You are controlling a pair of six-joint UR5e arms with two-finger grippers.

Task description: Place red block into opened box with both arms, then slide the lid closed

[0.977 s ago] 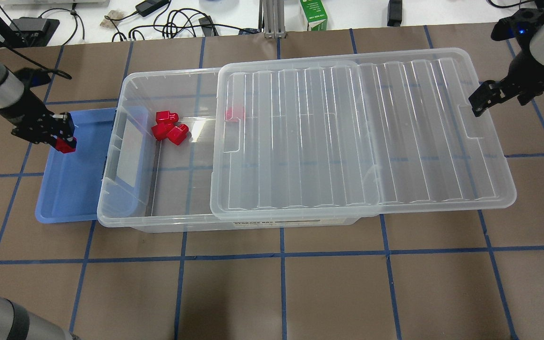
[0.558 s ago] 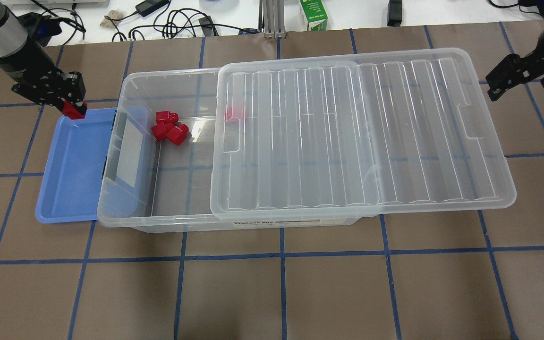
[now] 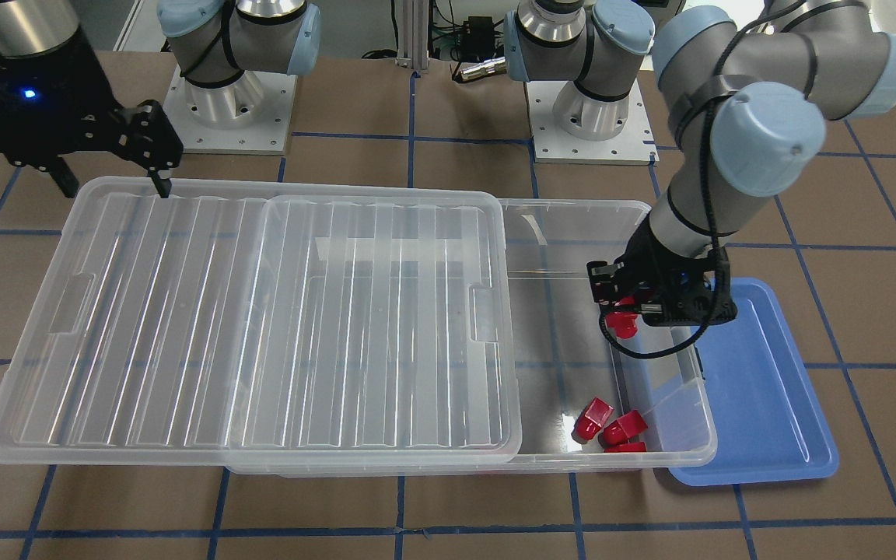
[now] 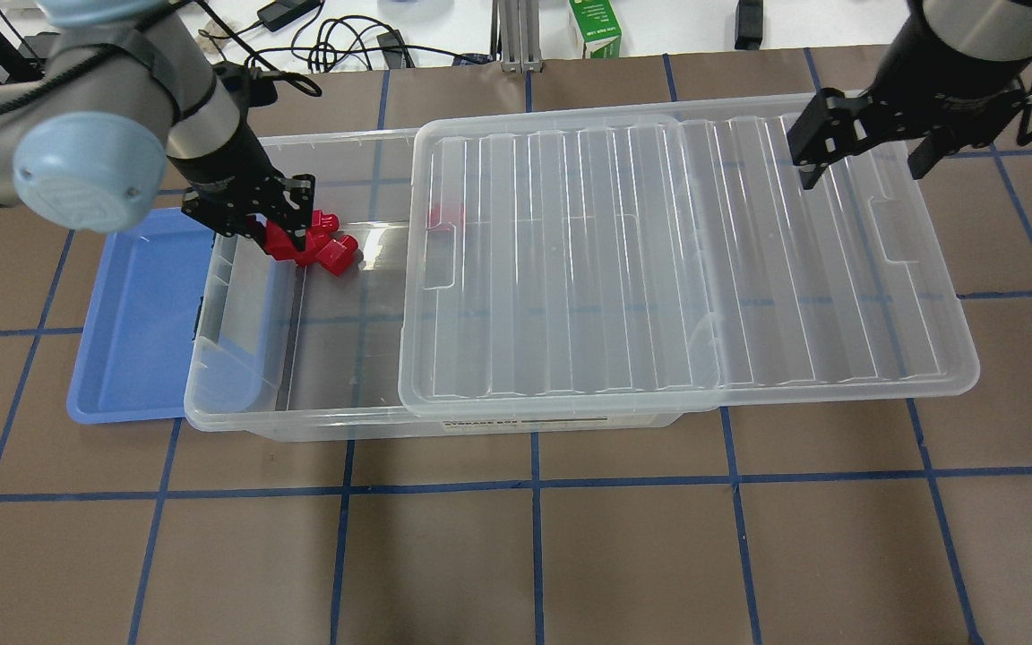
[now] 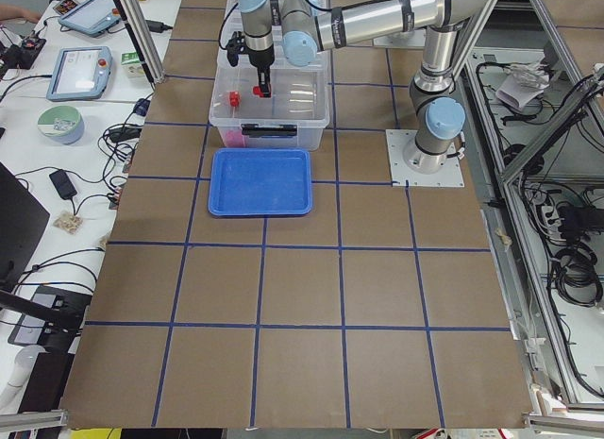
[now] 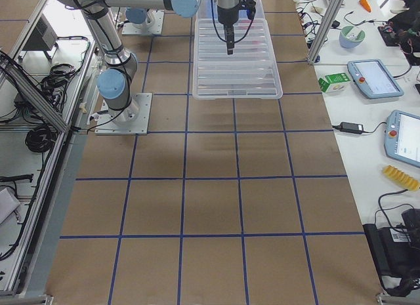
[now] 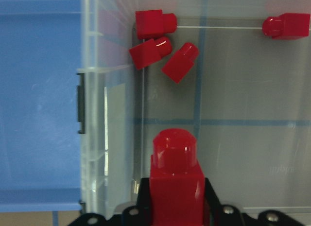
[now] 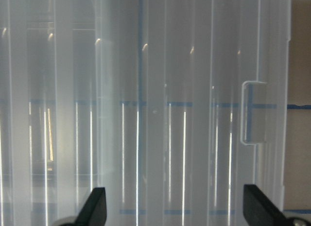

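Note:
My left gripper (image 4: 279, 224) is shut on a red block (image 7: 175, 175) and hangs over the uncovered left end of the clear box (image 4: 238, 408). From the front view the held red block (image 3: 621, 323) is above the box floor, near its short end wall. Three more red blocks (image 4: 337, 253) lie in the box's far corner, and another one (image 4: 446, 215) shows through the lid. The ribbed clear lid (image 4: 686, 260) rests slid to the right, overhanging the box's right end. My right gripper (image 4: 865, 161) is open above the lid's right part, near its notch (image 8: 254, 112).
An empty blue tray (image 4: 135, 313) lies against the box's left end. Cables and a green carton (image 4: 594, 27) sit on the white bench behind the table. Brown table surface with blue tape lines runs in front of the box.
My left gripper carried the red block from the blue tray's back edge rightward to above the box's open end. My right gripper swung in from the right to above the lid.

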